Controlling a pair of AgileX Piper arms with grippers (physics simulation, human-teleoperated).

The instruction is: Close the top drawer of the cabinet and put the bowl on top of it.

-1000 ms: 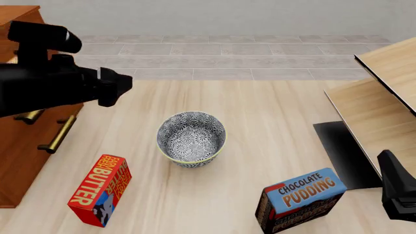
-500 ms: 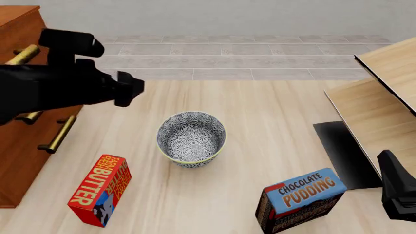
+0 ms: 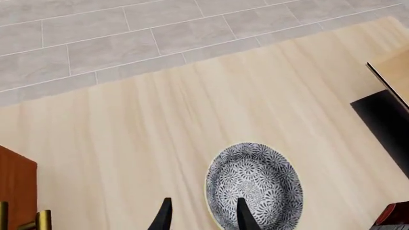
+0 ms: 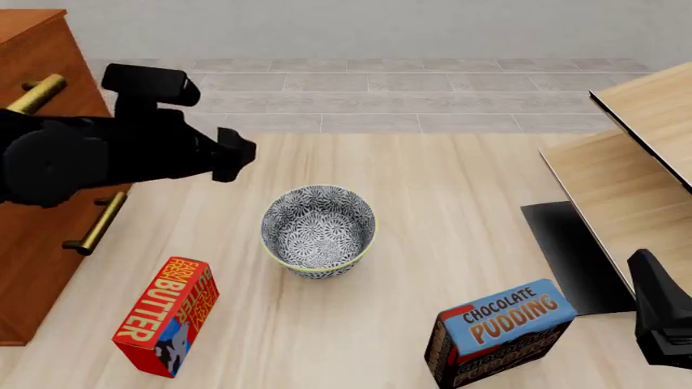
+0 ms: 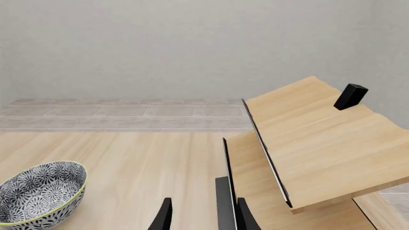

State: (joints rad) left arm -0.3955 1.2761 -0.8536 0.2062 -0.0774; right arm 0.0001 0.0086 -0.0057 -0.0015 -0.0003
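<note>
The blue-grey floral bowl [image 4: 318, 231] stands upright on the table, with nothing in it. The reddish-brown cabinet [image 4: 31, 251] is at the far left. The top drawer's brass handle [image 4: 38, 91] shows above my left arm, which hides most of that drawer's front. My left gripper [image 4: 232, 154] hovers open between the cabinet and the bowl, above and left of the bowl. In the left wrist view the bowl [image 3: 254, 187] lies just past one of the open fingertips [image 3: 245, 216]. My right gripper [image 5: 203, 218] is open and holds nothing, low at the table's right, with the bowl [image 5: 38, 191] off to one side.
A red butter box [image 4: 165, 316] lies in front of the cabinet. A chocolate pudding box [image 4: 503, 331] stands at the front right beside my right arm [image 4: 662, 320]. Pale wooden furniture [image 4: 638, 162] with a dark panel [image 4: 568, 251] fills the right side.
My left arm has swung right, away from the cabinet front and toward the bowl, uncovering the top handle. The bowl, the boxes and the right arm have not moved.
</note>
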